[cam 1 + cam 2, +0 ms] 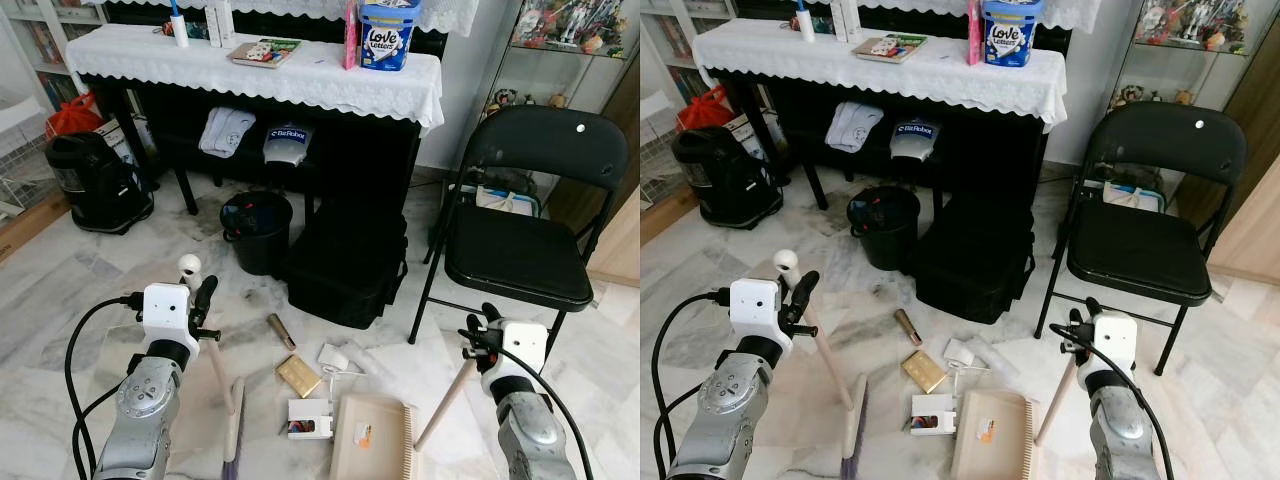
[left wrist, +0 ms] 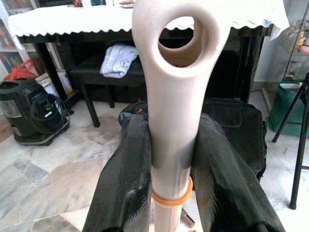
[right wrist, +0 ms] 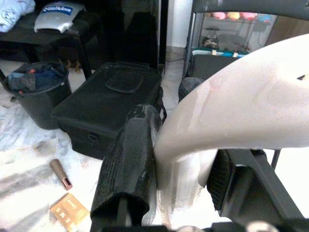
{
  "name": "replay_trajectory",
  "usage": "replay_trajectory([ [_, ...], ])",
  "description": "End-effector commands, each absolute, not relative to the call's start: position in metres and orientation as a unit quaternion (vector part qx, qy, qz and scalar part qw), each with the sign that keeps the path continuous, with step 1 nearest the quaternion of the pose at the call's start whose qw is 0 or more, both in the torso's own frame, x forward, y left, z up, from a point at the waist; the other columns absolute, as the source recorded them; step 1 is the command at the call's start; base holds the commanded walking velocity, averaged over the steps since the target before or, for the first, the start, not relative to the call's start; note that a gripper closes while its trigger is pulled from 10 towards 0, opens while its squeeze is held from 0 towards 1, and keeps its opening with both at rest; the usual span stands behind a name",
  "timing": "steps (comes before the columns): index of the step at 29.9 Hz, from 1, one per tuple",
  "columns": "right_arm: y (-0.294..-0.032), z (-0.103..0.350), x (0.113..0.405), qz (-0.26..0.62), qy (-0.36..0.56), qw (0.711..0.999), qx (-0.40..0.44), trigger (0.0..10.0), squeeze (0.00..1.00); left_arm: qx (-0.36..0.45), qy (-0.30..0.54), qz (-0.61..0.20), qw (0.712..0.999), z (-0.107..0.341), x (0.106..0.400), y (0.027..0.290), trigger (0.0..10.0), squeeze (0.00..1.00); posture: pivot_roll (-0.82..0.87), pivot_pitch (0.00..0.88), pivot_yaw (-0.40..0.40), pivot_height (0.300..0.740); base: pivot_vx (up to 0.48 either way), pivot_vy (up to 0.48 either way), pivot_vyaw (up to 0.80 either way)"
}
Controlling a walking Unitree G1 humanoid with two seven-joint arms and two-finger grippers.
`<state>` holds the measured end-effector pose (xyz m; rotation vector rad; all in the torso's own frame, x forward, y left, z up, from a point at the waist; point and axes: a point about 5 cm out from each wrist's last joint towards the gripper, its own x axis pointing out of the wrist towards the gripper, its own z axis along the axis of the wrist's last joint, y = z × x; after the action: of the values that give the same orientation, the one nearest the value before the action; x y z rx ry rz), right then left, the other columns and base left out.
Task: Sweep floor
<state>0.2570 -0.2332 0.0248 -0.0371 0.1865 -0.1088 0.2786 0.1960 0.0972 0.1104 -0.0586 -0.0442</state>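
**Broom and dustpan gripped high on stiff handles**

The left gripper (image 2: pixel 171 159) pinches the broom handle (image 1: pixel 216 368) just under its hanging loop; bristles rest below. The right gripper (image 3: pixel 176 169) clamps the dustpan handle (image 1: pixel 447 400), with the dustpan (image 1: pixel 372 440) beneath-left. Both look light, rigid and smooth, so may twist.

Even, bright indoor light falls on the pale marble floor (image 1: pixel 60 300), with soft glare and only faint shadows. The space beneath the white lace-covered table (image 1: pixel 300 80) is deep in shade. Head views are sharp; in both wrist views the nearest parts blur.
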Motion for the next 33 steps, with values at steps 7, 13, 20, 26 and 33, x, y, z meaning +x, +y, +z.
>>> replay_trajectory([
  [7,-0.233,0.021,0.255,-0.066,0.094,0.993,-0.026,10.0,0.00,0.071,-0.052,-0.024,0.996,0.104,0.279,0.195,10.0,0.00,0.00,0.000,0.014,0.740,0.000,0.000,0.00],
  [13,-0.235,0.016,0.253,-0.072,0.106,0.991,-0.028,10.0,0.00,0.072,-0.049,-0.023,0.996,0.102,0.278,0.196,10.0,0.00,0.00,0.000,0.019,0.740,0.000,0.000,0.00],
  [20,-0.237,0.018,0.259,-0.082,0.101,0.991,-0.035,10.0,0.00,0.064,-0.034,-0.009,0.997,0.091,0.277,0.196,10.0,0.00,0.00,0.000,0.016,0.740,0.000,0.000,0.00],
  [26,-0.240,0.019,0.261,-0.082,0.101,0.991,-0.041,10.0,0.00,0.035,-0.037,0.032,0.998,0.093,0.279,0.209,10.0,0.00,0.01,0.000,-0.001,0.740,0.000,0.000,0.00],
  [33,-0.240,0.020,0.264,-0.077,0.100,0.991,-0.043,10.0,0.00,0.033,-0.034,0.055,0.997,0.087,0.285,0.217,10.0,0.00,0.02,0.000,-0.026,0.740,0.000,0.000,0.00],
])
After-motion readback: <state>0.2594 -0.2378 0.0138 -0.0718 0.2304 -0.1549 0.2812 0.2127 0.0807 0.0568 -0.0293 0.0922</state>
